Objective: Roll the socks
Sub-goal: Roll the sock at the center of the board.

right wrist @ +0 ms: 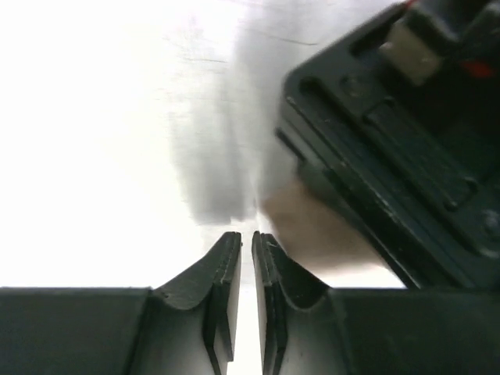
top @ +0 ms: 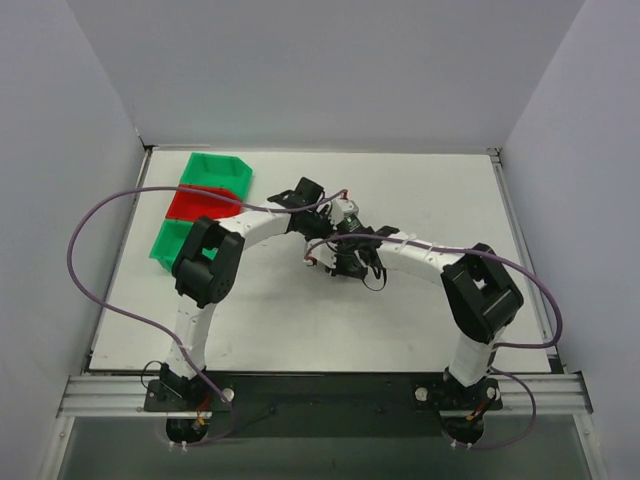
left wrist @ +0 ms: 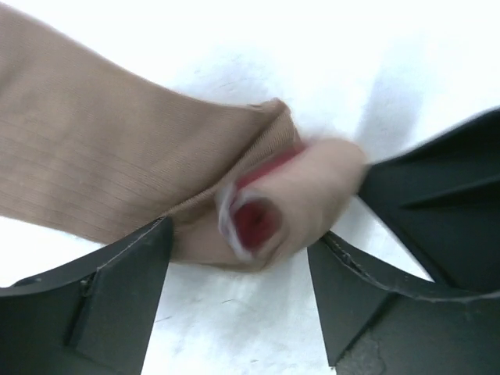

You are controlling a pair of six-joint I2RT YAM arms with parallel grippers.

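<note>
Fingers (left wrist: 117, 297) of the left gripper (left wrist: 242, 234) stand spread, straddling the socks (left wrist: 94, 156). The end between them is curled into a small roll showing maroon cuff and a thin white stripe, while the tan length lies flat on the white table (left wrist: 391, 47). Beside it the right gripper (right wrist: 251, 242) has its fingers pressed nearly together on nothing, with a tan patch of sock close by. Both grippers meet well to the right of the red bin (top: 200, 205), which sits between two green bins (top: 215, 170).
</note>
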